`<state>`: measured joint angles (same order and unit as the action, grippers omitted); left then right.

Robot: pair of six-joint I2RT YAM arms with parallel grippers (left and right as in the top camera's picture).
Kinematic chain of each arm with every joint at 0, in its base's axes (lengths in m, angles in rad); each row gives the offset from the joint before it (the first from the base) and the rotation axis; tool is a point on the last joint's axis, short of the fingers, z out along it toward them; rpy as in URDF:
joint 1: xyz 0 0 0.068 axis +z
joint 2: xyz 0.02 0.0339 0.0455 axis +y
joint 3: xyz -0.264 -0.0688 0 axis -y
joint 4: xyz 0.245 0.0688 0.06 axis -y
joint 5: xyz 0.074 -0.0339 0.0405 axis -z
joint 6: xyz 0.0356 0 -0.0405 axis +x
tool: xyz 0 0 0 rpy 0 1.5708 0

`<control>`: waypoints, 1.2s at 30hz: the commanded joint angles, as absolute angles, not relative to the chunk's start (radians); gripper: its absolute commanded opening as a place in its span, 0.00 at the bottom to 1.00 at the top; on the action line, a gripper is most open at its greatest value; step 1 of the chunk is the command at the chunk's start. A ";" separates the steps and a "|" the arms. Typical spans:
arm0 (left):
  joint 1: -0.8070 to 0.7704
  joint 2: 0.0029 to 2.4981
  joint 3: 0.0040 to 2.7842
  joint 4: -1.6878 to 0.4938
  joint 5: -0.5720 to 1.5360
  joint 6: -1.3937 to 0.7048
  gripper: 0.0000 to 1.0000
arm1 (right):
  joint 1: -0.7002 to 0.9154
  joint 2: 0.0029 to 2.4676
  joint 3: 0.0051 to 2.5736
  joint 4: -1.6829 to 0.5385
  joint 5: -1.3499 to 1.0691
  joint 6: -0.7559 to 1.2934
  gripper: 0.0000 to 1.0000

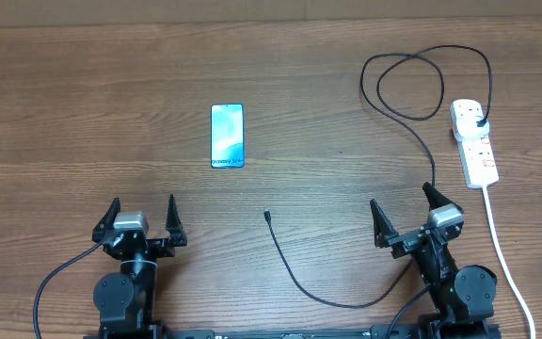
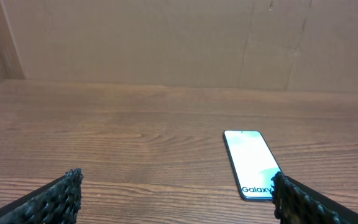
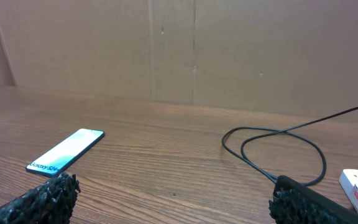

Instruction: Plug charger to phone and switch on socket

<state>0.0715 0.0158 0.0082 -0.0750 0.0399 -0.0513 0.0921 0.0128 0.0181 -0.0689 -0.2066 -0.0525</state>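
A: Where did the overhead sit?
B: High above, looking straight down on the whole table [image 1: 83,94], the near edge at the bottom of my screen.
A: And the wrists?
B: Low, close over the wood, facing the back wall [image 2: 166,43]. Past the left claw [image 2: 176,180] I saw the phone [image 2: 252,163] close, right of centre; past the right claw [image 3: 173,182] it lay farther, left. All three views shared it.

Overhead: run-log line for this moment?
phone flat, unplugged | charger plug in socket, tip loose, apart from phone | jaws both open, empty
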 commanded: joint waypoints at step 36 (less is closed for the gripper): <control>0.065 0.657 0.928 -0.664 0.396 -0.089 1.00 | 0.088 0.004 0.008 -0.062 -0.211 -0.054 1.00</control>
<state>0.0715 0.4835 0.7471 -0.5911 0.2581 -0.1013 0.0921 0.0132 0.0181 -0.0692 -0.2058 -0.0521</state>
